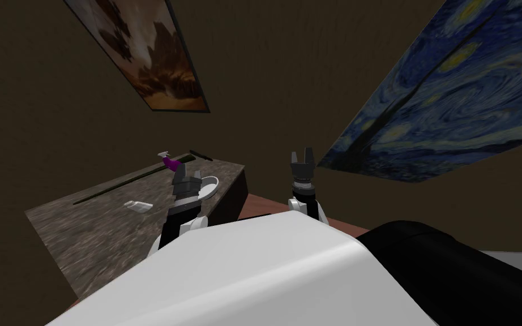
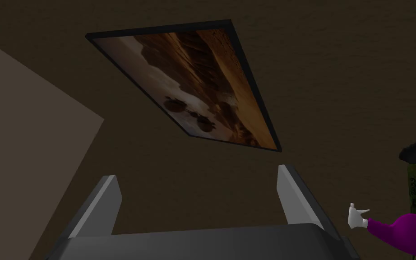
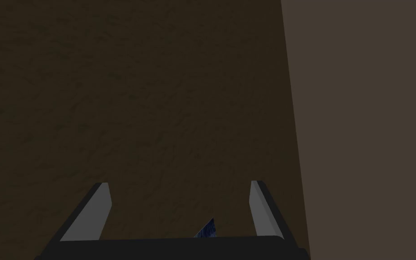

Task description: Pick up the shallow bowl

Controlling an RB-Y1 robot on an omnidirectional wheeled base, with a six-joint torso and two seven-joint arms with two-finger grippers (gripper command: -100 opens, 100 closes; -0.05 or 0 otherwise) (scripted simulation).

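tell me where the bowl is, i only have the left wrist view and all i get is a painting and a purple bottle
Observer: The white shallow bowl sits on the stone-topped counter, near its right end.
Operator: how close is my left hand to it
Observer: In the head view, the left gripper overlaps the bowl's left rim, but it is still short of it. They do not touch.
Operator: and the right one
Observer: The right gripper is raised off the counter's right side, fingers open, holding nothing.
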